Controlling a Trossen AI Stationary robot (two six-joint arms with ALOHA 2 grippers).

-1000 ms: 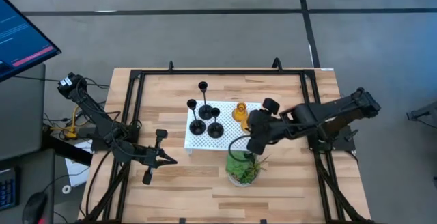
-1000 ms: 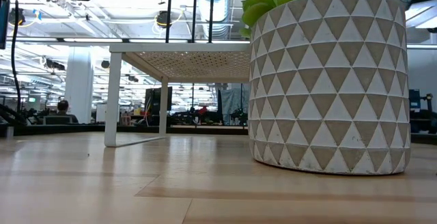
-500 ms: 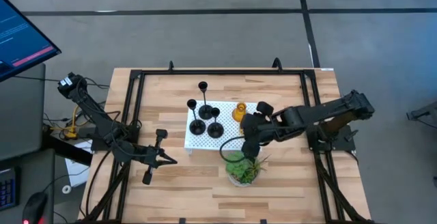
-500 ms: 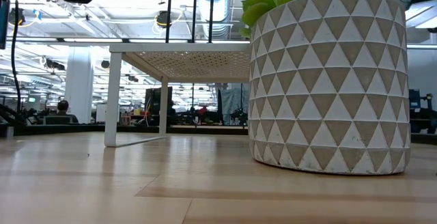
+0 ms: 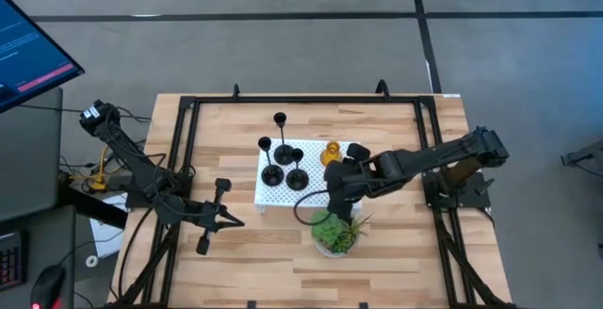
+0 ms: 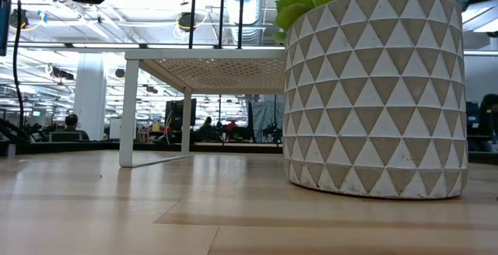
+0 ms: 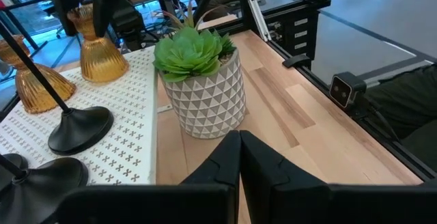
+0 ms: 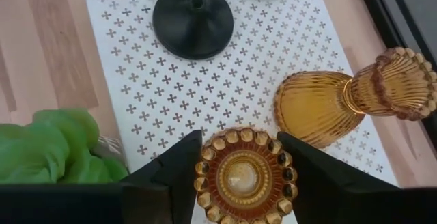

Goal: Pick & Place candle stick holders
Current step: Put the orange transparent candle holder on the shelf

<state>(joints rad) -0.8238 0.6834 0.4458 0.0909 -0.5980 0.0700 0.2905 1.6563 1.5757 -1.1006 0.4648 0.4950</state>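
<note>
Overhead: wooden table, white perforated shelf, grey floor; right gripper straddles amber holder.

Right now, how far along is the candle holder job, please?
Done: three black holders and one amber holder stand on the white shelf. In hand: the right gripper sits over the second amber holder, which rests there too. Remaining: probably gripping and moving that holder; the left gripper waits shut.

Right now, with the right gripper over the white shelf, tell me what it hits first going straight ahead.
The right gripper would likely meet the upright amber candle holder first; its ribbed rim sits between the open fingers, facing the camera. Depth is uncertain.
</note>
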